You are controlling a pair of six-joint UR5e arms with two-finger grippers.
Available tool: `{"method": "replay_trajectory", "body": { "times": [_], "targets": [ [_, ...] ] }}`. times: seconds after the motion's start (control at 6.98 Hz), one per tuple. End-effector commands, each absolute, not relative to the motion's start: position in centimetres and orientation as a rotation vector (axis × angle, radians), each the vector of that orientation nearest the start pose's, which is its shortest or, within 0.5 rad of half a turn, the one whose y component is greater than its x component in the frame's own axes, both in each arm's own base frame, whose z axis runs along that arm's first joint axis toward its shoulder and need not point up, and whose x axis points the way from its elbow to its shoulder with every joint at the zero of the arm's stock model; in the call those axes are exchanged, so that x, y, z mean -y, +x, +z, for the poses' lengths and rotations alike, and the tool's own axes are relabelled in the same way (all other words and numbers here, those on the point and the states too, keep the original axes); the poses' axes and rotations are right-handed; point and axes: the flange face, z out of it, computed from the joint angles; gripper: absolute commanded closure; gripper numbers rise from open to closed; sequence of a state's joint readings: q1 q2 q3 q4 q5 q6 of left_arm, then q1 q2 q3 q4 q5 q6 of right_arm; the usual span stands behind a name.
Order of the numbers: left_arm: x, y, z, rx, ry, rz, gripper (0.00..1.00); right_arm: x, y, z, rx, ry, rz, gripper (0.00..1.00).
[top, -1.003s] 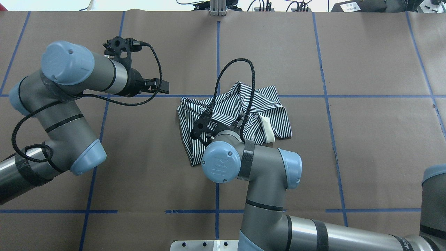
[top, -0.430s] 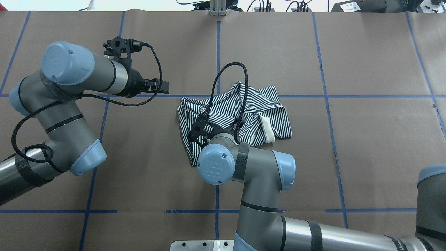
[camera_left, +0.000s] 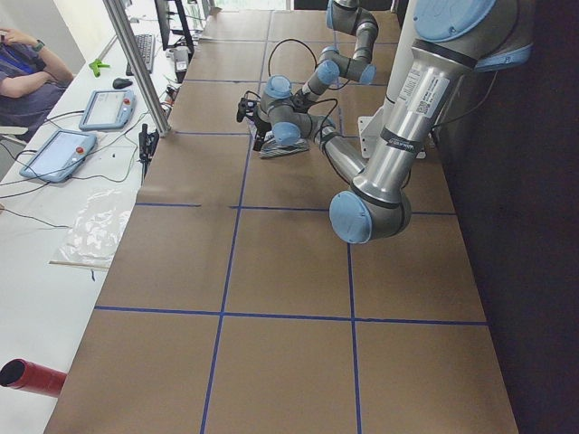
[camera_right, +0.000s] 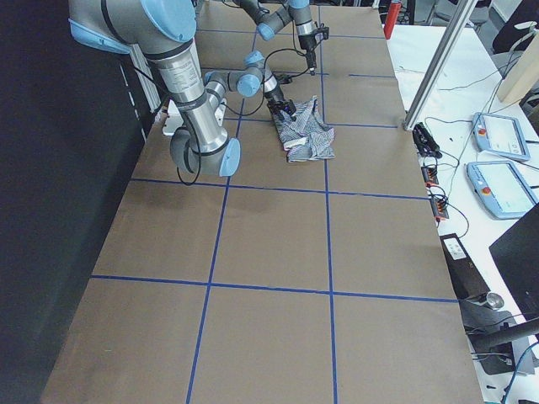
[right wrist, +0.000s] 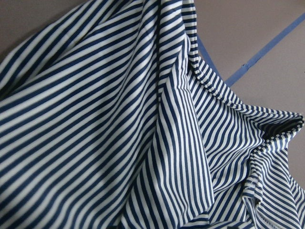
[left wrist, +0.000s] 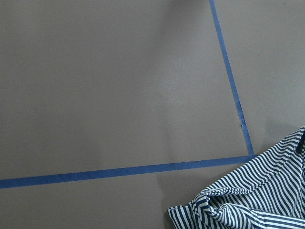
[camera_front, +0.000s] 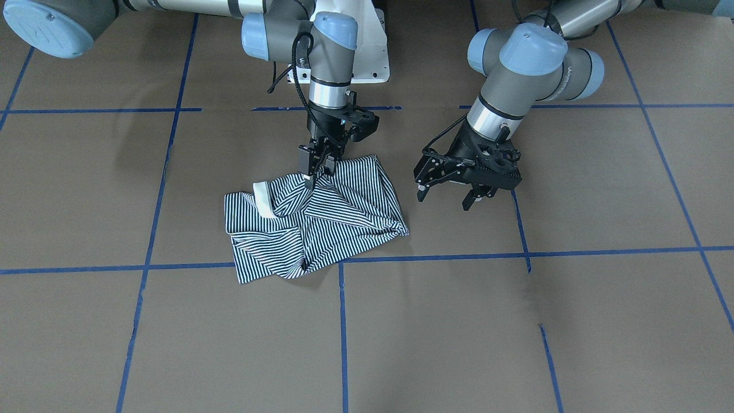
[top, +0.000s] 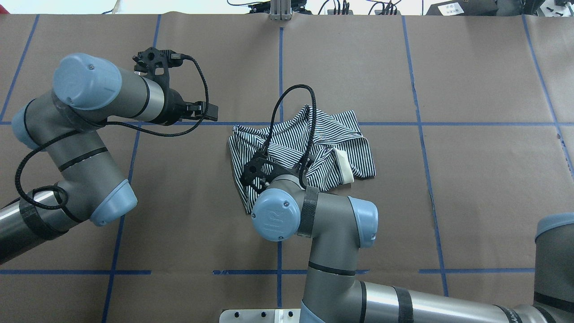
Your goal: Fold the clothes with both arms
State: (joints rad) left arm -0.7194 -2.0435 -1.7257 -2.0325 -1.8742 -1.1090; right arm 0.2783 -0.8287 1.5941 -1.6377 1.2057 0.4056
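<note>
**gridfan:** Trying to place the polo shirt, where is it sitting?

**ur5_lurker:** Pretty much the middle of the tabletop, bunched in a rumpled heap. Its far edge lies over one blue tape line. In the overhead view the cream collar pokes out on the heap's right side.

**gridfan:** And the arms?

**ur5_lurker:** The right fingers point down at an angle onto the near edge of the shirt, touching the cloth. Honestly, I can't tell whether they're actually pinching fabric. That wrist's camera is mostly stripes. The left fingers are clearly spread apart with nothing between them. They hang over bare brown paper just off the shirt's left side, not touching it. That wrist view only catches a corner of the stripes.
</note>
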Motion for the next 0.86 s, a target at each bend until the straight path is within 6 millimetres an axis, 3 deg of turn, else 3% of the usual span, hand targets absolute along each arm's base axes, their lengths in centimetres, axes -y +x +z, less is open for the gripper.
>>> {"method": "replay_trajectory", "body": {
  "times": [0.0,0.14,0.29,0.72],
  "targets": [
    [50.1,41.4,26.5,-1.049,0.377,-0.066,0.00,35.6,-63.3,21.6,0.268,0.721,-0.739,0.54],
    [50.0,41.4,26.6,-1.048,0.374,-0.065,0.00,36.2,-62.8,21.4,0.241,0.722,-0.773,0.79],
    [50.0,41.4,26.5,-1.050,0.377,-0.067,0.00,36.8,-62.5,21.6,0.239,0.716,-0.773,0.92],
    [49.9,41.2,26.2,-1.055,0.378,-0.069,0.00,39.4,-60.9,21.7,0.232,0.704,-0.753,1.00]
  ]
}}
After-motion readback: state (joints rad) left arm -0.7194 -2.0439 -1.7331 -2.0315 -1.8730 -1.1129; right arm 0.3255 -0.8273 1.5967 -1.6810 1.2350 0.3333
